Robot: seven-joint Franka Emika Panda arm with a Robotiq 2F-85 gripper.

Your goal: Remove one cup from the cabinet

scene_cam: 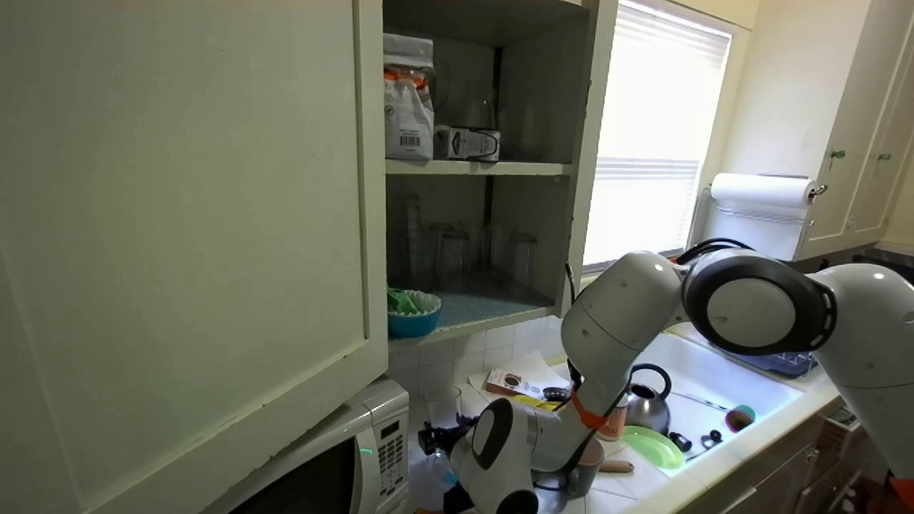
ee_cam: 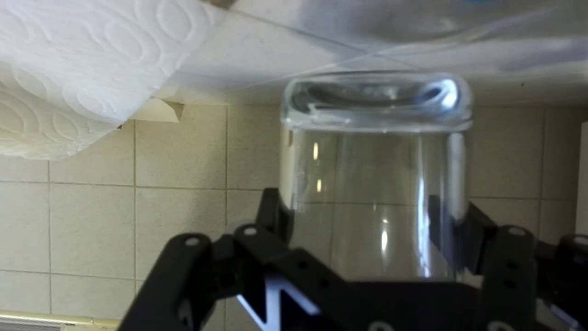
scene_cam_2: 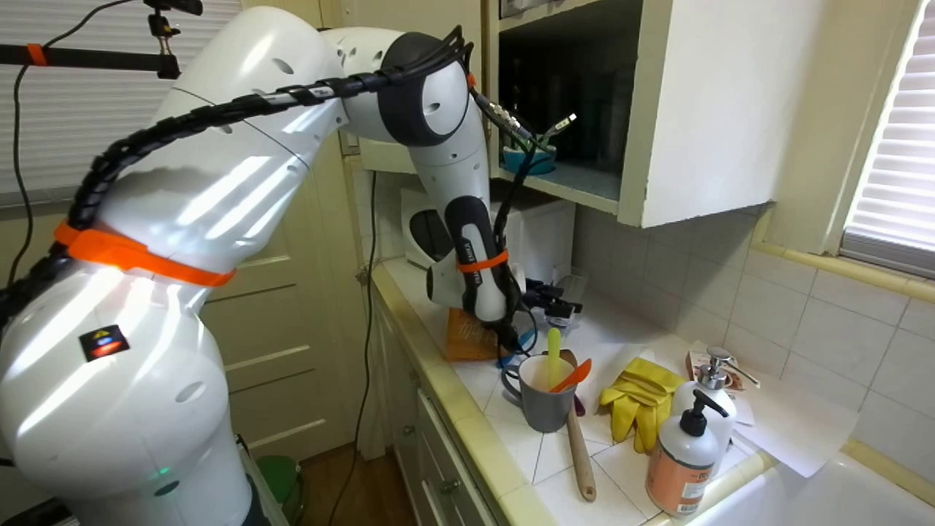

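The cream-white cabinet (scene_cam: 478, 168) stands open in an exterior view, its large door (scene_cam: 200, 214) swung to the left; its side wall (scene_cam_2: 730, 109) also shows in an exterior view. Several clear glasses, such as one glass (scene_cam: 525, 258), stand on its lower shelf. One clear cup (ee_cam: 376, 170) is between my fingers, below the cabinet near the countertop; it shows faintly in both exterior views (scene_cam: 443, 407) (scene_cam_2: 574, 281). My gripper (ee_cam: 372, 220) is shut on its sides, black pads against the glass. Whether its thick base touches the counter I cannot tell.
The white microwave (scene_cam: 389, 442) is beside the gripper under the cabinet door. A blue bowl (scene_cam: 413, 327) sits at the shelf's edge. A grey mug with utensils (scene_cam_2: 544, 398), yellow gloves (scene_cam_2: 643, 398) and soap bottles (scene_cam_2: 683, 460) stand along the counter towards the sink.
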